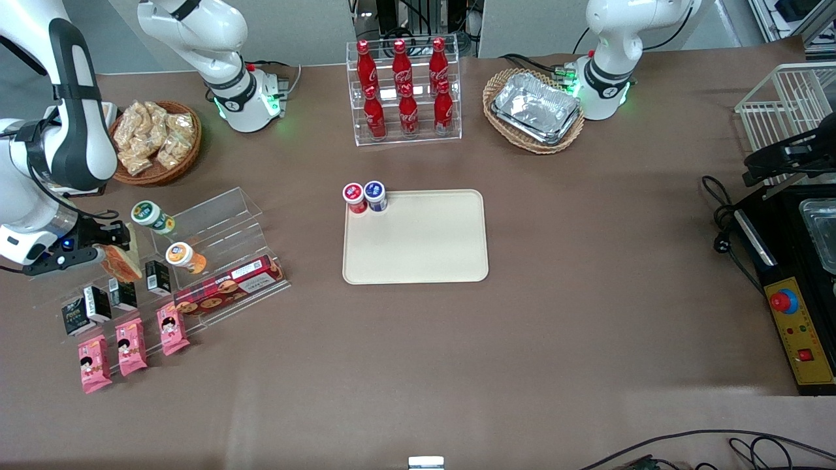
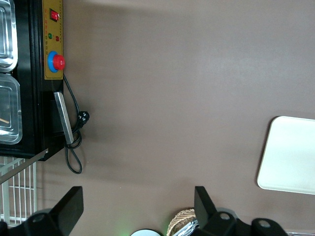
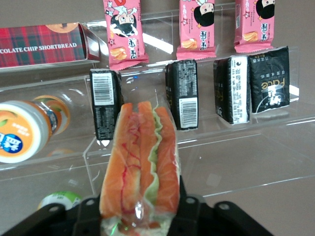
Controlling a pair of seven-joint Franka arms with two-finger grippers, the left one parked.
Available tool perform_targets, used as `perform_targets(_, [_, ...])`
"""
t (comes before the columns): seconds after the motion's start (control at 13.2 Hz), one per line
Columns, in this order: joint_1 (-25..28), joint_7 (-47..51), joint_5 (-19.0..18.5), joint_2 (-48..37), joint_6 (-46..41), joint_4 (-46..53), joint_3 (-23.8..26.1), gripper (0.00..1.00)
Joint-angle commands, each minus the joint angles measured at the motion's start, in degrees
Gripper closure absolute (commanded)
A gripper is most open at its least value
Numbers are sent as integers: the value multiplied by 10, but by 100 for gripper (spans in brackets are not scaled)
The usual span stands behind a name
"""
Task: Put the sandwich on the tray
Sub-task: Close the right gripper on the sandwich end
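My right gripper [image 1: 111,251] is closing on the sandwich [image 1: 123,260], a wrapped wedge with orange-red and green layers, above the clear acrylic shelf [image 1: 215,228] at the working arm's end of the table. In the right wrist view the sandwich [image 3: 140,162] stands between the black fingers [image 3: 189,209]. The cream-beige tray [image 1: 424,248] lies flat at the table's middle, toward the parked arm from the gripper. A corner of the tray also shows in the left wrist view [image 2: 290,157].
Red [image 1: 354,198] and blue [image 1: 375,195] capped jars stand at the tray's corner. The shelf holds jars [image 1: 185,256], black cartons [image 3: 184,101], a biscuit box [image 1: 228,285] and pink packets [image 1: 130,346]. A snack basket [image 1: 155,140], cola rack [image 1: 405,91] and foil-tray basket [image 1: 535,109] line the back.
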Motion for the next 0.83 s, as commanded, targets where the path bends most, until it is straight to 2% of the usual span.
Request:
perform_targets(0.0, [0,-25,-10,-4,0,4,1,71])
perform_targets(0.15, [1,-32,-11,-6,-14,26,3,71])
perform_targets(0.3, [6,-45,-12,-5,-88,86,8,71])
perform_targets(0.53, [47,-58,-10,7,-238,203,8,71])
perform_targets(0.76, [126,-51,0,3,-324,254,8,71])
